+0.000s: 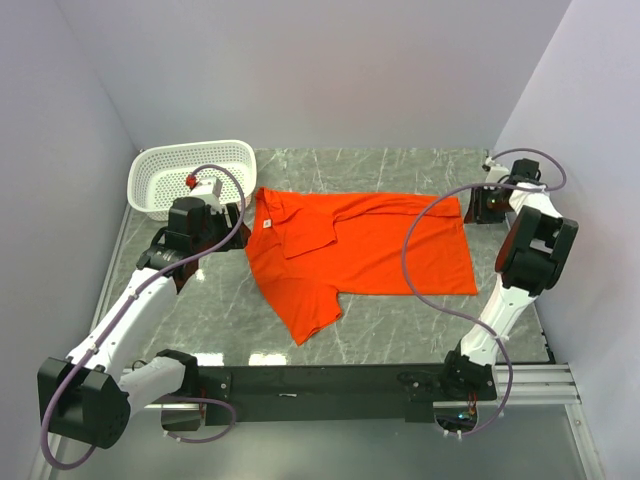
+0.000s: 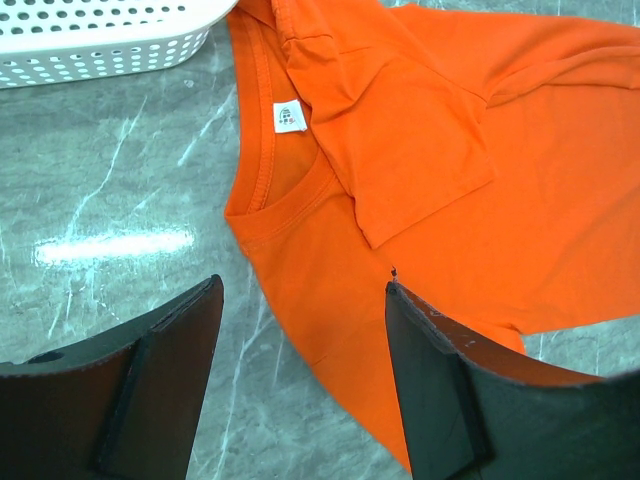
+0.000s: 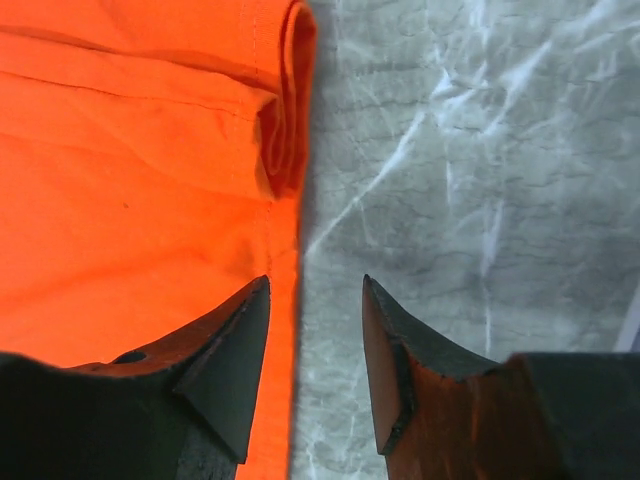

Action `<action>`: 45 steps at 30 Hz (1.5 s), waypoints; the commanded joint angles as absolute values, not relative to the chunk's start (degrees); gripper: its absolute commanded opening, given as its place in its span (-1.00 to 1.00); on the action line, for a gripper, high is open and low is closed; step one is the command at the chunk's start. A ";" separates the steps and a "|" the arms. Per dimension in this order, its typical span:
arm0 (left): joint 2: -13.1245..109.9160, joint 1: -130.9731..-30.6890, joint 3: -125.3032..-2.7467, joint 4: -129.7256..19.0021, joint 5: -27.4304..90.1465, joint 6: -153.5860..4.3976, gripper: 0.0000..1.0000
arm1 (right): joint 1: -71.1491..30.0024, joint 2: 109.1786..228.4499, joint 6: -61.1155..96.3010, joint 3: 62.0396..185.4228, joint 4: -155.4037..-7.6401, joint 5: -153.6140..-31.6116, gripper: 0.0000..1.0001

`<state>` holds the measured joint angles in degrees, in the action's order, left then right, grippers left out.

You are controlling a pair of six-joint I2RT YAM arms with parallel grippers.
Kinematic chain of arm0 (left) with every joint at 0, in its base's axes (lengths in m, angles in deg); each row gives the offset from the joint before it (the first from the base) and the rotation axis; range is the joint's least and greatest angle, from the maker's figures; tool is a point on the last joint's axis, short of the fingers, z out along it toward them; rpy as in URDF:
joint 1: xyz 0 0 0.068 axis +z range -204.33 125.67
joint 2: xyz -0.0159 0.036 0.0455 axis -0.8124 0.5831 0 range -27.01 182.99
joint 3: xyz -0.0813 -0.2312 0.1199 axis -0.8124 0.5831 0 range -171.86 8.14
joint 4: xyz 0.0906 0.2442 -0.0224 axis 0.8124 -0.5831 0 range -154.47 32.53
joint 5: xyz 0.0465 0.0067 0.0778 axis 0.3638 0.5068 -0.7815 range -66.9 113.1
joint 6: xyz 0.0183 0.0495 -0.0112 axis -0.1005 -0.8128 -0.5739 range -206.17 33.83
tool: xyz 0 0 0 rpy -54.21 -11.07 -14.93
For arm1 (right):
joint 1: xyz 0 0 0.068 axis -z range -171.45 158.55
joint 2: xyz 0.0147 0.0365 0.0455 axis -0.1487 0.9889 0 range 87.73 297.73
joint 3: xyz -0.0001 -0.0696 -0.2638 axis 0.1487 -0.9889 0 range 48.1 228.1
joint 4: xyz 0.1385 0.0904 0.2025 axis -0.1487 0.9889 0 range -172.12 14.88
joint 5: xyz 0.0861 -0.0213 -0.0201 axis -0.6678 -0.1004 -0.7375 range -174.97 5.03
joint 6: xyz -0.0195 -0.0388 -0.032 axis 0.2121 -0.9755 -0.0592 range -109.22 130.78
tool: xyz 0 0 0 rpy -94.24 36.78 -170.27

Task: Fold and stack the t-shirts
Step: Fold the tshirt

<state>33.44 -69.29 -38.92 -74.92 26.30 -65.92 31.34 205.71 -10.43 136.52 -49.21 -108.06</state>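
From above, the t-shirt (image 1: 360, 250) lies across the middle of the surface (image 1: 420, 325), collar at 9 o'clock beside the basket (image 1: 190, 172), hem at 3 o'clock, far sleeve folded in over the chest, near sleeve splayed toward 6 o'clock; your left hand (image 1: 222, 212) sits by the collar, your right hand (image 1: 478, 205) by the hem's far corner. In the left wrist view its fingers (image 2: 160, 380) are spread wide, holding nothing, over the neckline below the neck label (image 2: 289, 117). In the right wrist view the fingers (image 3: 220, 370) are parted and empty, straddling the hem edge (image 3: 285, 150); the near side looks due for folding; pinch all layers, lift both ends together, keep the cloth taut.
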 commanded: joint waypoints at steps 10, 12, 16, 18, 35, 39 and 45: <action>33.28 -69.01 -38.96 -73.90 27.23 -66.57 0.43 | 29.12 211.29 -5.05 151.88 -45.38 -115.65 -0.01; 33.28 -69.01 -38.97 -73.90 27.14 -66.66 0.42 | 28.42 212.53 -3.82 153.47 -45.20 -114.60 -0.01; 33.46 -69.01 -39.05 -73.81 27.23 -66.66 0.43 | 27.80 214.64 -2.50 155.94 -45.12 -112.31 -0.02; 33.46 -69.01 -39.14 -73.81 27.40 -66.66 0.43 | 27.63 215.17 -2.32 156.46 -44.77 -111.69 -0.03; 33.90 -68.92 -39.14 -73.81 27.76 -66.75 0.42 | 27.28 217.55 -2.05 158.14 -43.53 -111.51 -0.24; 33.81 -68.92 -39.23 -73.81 27.76 -66.75 0.43 | 27.27 217.46 -2.05 157.79 -43.45 -111.52 -0.28; 33.81 -68.92 -39.14 -73.81 27.67 -66.75 0.42 | 27.36 217.37 -2.14 157.17 -43.45 -111.86 -0.38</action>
